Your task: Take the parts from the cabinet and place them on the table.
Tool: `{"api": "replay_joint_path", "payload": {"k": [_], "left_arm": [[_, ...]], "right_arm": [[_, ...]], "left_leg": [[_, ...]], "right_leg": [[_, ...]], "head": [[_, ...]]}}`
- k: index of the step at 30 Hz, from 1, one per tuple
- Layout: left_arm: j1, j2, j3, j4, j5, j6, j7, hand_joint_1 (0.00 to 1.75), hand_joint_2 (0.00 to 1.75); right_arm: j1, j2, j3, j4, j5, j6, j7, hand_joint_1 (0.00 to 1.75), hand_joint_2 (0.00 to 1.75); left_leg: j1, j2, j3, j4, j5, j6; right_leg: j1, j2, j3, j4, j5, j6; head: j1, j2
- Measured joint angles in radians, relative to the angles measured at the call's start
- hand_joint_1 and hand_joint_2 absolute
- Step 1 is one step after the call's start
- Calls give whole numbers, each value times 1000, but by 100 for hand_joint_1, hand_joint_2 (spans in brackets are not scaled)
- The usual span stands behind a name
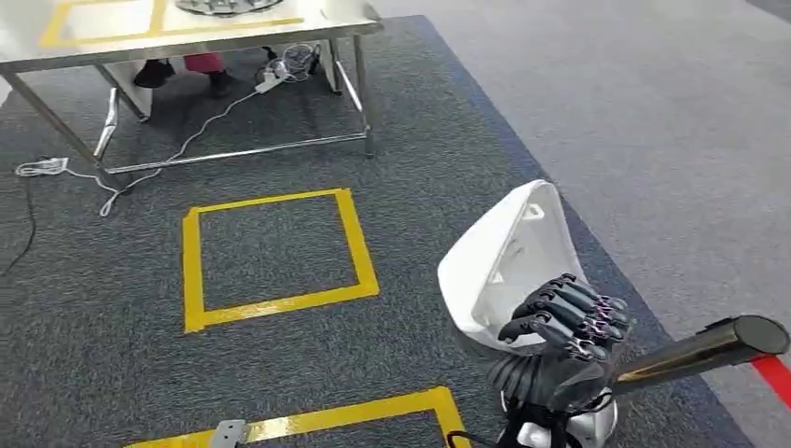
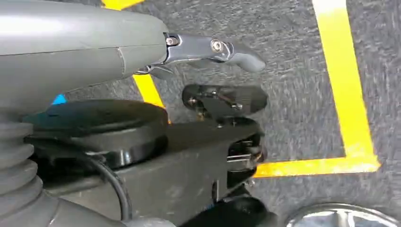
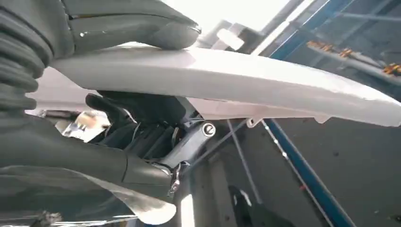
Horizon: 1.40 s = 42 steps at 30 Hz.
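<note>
The right hand [image 1: 560, 322] is seen clasped on a white part [image 1: 508, 266], dark fingers [image 1: 574, 303] wrapped over its lower edge; in the right wrist view the same part [image 3: 227, 80] is pinned between the grey thumb [image 3: 137, 21] above and the dark fingers [image 3: 142, 118] below, so the grasp is judged firm. The part is a curved white shell, carried tilted and held clear of the floor at the robot's right front. The left hand [image 2: 142, 52] is seen hanging down over the carpet; its thumb [image 2: 222, 49] juts out with nothing against it, but the other fingers are hidden, so whether it is spread or curled cannot be told. Below the hands, grey carpet [image 1: 280, 355] is marked with a yellow tape square [image 1: 280, 257] and a second tape line [image 1: 326, 420] nearer the robot. Further out, the counter [image 1: 345, 23] stands well apart from the hand, with yellow tape on its top, a dark round object at its far edge, too cut off to identify, and a white cable [image 1: 187, 140] trailing under its frame. A person's shoes [image 1: 154, 73] are seen beneath it. The step in hand is judged to be the carry: the part is already out of the cabinet and not yet placed. The next move is judged to call for closing on the counter, with the part raised above its edge before the grasp is released. The left-hand side is nearer the direct path.
</note>
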Motion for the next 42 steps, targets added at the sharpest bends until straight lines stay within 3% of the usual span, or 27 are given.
{"api": "replay_joint_path", "payload": {"k": [1,2,5,6,7,8,10,11,12,13,14,15,16,17,21,22,23,24,26,27,28,30,31,32,34,36,42], "left_arm": [[0,-1,0,0,0,-1,-1,0,175],[-5,-1,0,0,0,-2,-2,0,175],[1,-1,0,0,-1,-2,-3,0,175],[1,4,0,0,-2,-2,-3,0,175],[1,0,0,0,-2,-2,-3,0,175],[-1,0,0,0,-2,-2,-3,0,175],[-4,0,0,0,-2,-2,-3,0,175],[-4,0,0,0,-2,-2,-3,0,175],[-1,0,0,0,-2,-2,-2,0,175],[1,0,0,0,-2,-2,-3,0,175],[1,0,0,0,-2,-2,-3,0,175],[1,0,0,0,-2,-2,-2,0,175],[0,0,0,0,-2,-2,-3,0,175],[-2,0,0,0,-2,-2,-3,0,175],[0,1,0,0,-2,-2,-3,0,175],[4,0,0,0,-2,-2,-3,0,175],[2,0,0,0,-2,-2,-3,0,175],[-1,0,0,0,-2,-2,-4,0,175],[-3,-5,0,0,-2,-3,-4,0,175],[-2,-5,0,0,-2,-2,-4,0,175],[-1,-6,0,0,-2,-3,-4,0,175],[-1,-7,0,0,-3,-3,-4,0,175],[-2,-7,0,0,-2,-3,-4,0,175],[-2,-6,0,0,-1,-3,-4,0,175],[0,-5,0,0,7,-5,-7,0,175],[2,-3,0,0,11,-6,-7,0,175],[-1,-2,0,0,20,-9,-7,0,175]], "right_arm": [[0,0,0,0,0,0,0,175,175],[2,0,0,0,-1,0,0,175,175],[3,0,-2,1,-1,0,-2,175,175],[3,0,-2,1,-1,0,-2,175,175],[4,0,-2,1,-1,0,-2,175,175],[6,0,-2,1,-1,0,-2,175,175],[9,0,-2,1,-2,0,-2,175,175],[9,0,-2,2,-2,0,-2,175,175],[10,0,-2,3,-3,0,-2,175,175],[10,0,-2,3,-3,0,-2,175,175],[10,0,-2,3,-3,0,-2,175,175],[10,0,-2,2,-3,0,-2,175,175],[9,0,-2,3,-3,0,-2,175,175],[10,0,-2,2,-2,0,-2,175,175],[9,0,-3,2,-3,0,-2,175,175],[9,0,-3,2,-3,0,-2,175,175],[10,0,-4,3,-3,0,-3,175,175],[11,0,-4,3,-3,0,-4,175,175],[12,0,-5,3,-3,0,-4,175,175],[13,0,-5,4,-3,0,-4,175,175],[13,0,-5,4,-3,0,-4,175,175],[13,0,-5,5,-6,0,-4,175,175],[13,0,-5,6,-10,0,-5,175,175],[12,-2,-4,10,-20,0,-1,175,175],[13,-10,14,13,-51,0,23,175,175],[10,-21,38,16,-71,0,53,175,175],[1,-52,75,26,-90,0,88,175,175]], "left_leg": [[2,-11,-2,2,-2,-4],[-2,-23,-9,13,-4,-10],[9,-54,-17,2,6,-30],[7,-51,-19,7,1,-35],[-1,15,-26,29,-13,-41],[0,49,-51,80,-42,-46],[8,70,-127,235,-110,-53],[10,71,-158,294,-126,-56],[12,72,-164,304,-117,-56],[13,73,-147,269,-84,-56],[12,77,-113,199,-40,-53],[10,96,-64,104,8,-47],[2,143,-26,26,27,-39],[-17,187,-17,12,11,-32],[-13,137,-22,2,10,-19],[-5,125,-12,-7,15,-14],[-2,114,-10,-10,16,-8],[0,101,-12,-9,15,-5],[-1,74,-12,-9,13,-2],[-1,60,-11,-8,13,-2],[0,44,-9,-8,12,-3],[3,18,-3,-6,9,-7],[6,9,0,-3,5,-12],[1,2,-2,2,1,-18],[0,-7,-14,13,-1,-26],[0,-7,-12,10,4,-9],[0,-6,-3,-2,5,-7]], "right_leg": [[-5,58,21,-46,2,-3],[-11,74,32,-75,-5,-5],[1,46,39,-69,-3,-19],[-9,28,46,-79,1,-26],[-8,14,53,-82,-1,-33],[-7,-3,56,-82,-3,-38],[-3,-38,61,-82,-10,-44],[-2,-54,62,-82,-13,-44],[-2,-68,65,-82,-15,-44],[-1,-82,69,-82,-19,-43],[-1,-94,74,-82,-23,-42],[0,-107,82,-82,-28,-39],[0,-116,88,-82,-34,-35],[9,-127,90,-80,-39,-26],[10,-174,105,-91,-49,-8],[5,-141,101,-81,-63,0],[5,-84,85,-44,-85,2],[5,-53,48,26,-118,2],[5,-34,-44,192,-181,3],[6,-33,-73,230,-179,3],[6,-33,-76,215,-149,3],[3,-25,-27,80,-48,2],[-1,-6,9,-11,4,3],[-1,6,21,-45,-4,2],[-3,9,36,-68,-3,-14],[-1,11,36,-67,-1,-13],[2,11,39,-67,-5,-22]], "head": [[-1,0],[-2,0],[-1,0],[-1,0],[-10,0],[-18,0],[-17,0],[-17,0],[-18,0],[-17,0],[-18,0],[-17,0],[-18,0],[-17,0],[-16,0],[-14,0],[-10,0],[-7,0],[-5,0],[-5,0],[-6,0],[-5,0],[-5,0],[-3,0],[-6,0],[-7,0],[-6,0]]}}
